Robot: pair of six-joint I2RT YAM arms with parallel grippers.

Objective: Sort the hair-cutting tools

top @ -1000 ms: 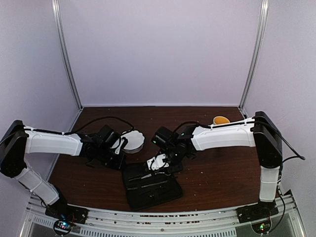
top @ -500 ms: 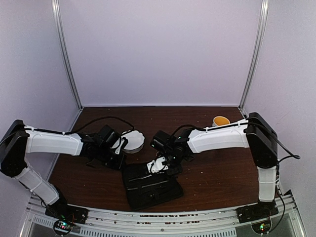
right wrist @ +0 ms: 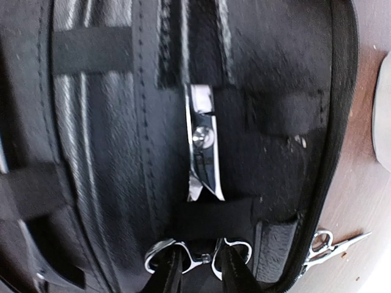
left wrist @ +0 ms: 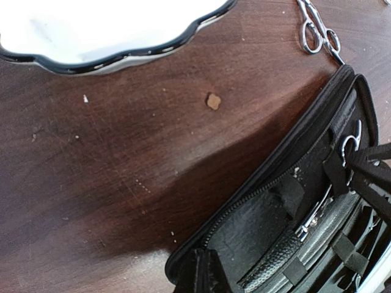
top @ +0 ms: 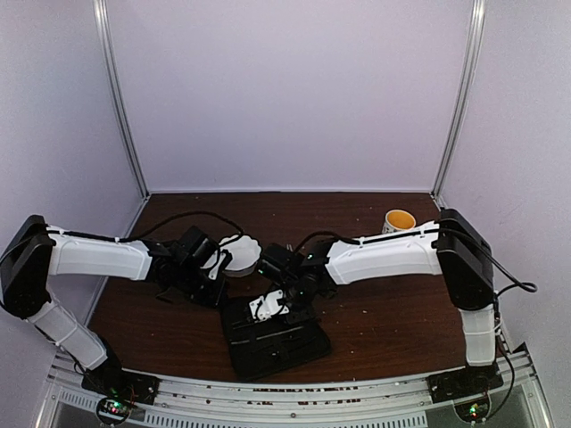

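Note:
One silver pair of scissors lies in the open black case, its blades under an elastic strap and its ring handles toward me. My right gripper is closed on those handles, a finger at each ring; in the top view it is over the case. A second pair of scissors lies on the table beside the case's edge and also shows in the right wrist view. My left gripper is shut on the case's rim. No hair clips are in view.
The white scalloped bowl stands just behind the case, close to the left gripper, and fills the top of the left wrist view. A yellow-filled cup stands at the back right. Metal frame posts rise at the back corners.
My right gripper has moved left and slightly nearer, further over the case. The left arm and the case have stayed in place.

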